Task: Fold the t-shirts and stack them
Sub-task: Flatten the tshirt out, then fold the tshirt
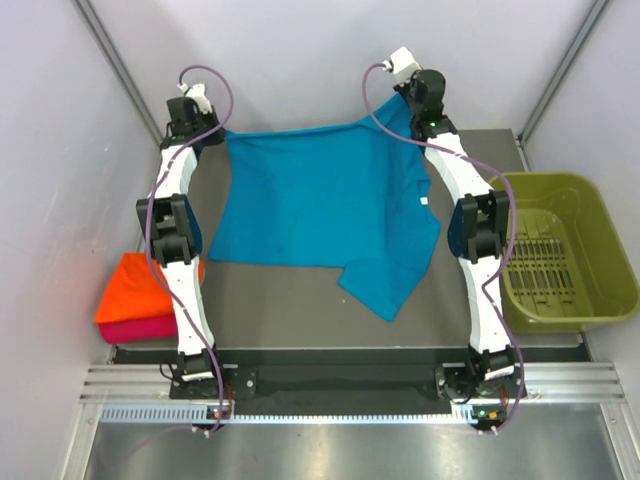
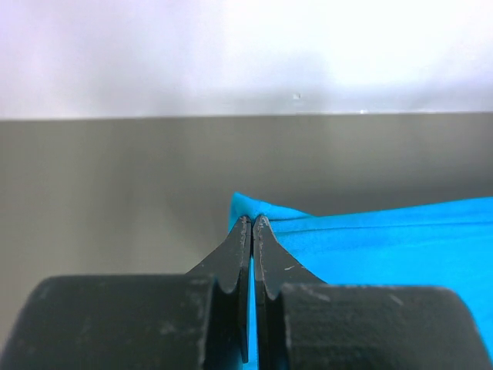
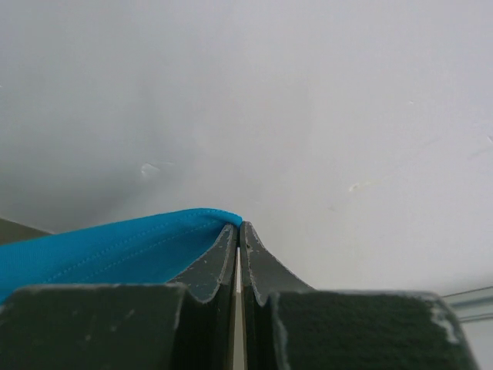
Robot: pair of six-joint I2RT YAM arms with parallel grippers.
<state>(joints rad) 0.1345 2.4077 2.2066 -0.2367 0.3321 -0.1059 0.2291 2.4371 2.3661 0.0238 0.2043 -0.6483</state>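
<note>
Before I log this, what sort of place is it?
Probably a lab test cell: bare white walls enclose a dark table, with the left arm and right arm bolted at its near edge by an aluminium rail.

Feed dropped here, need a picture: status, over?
Left gripper shut on corner of teal-blue cloth t-shirt; right gripper shut on its sleeve. Shirt stretched between them. Olive-green plastic basket apart, right.
</note>
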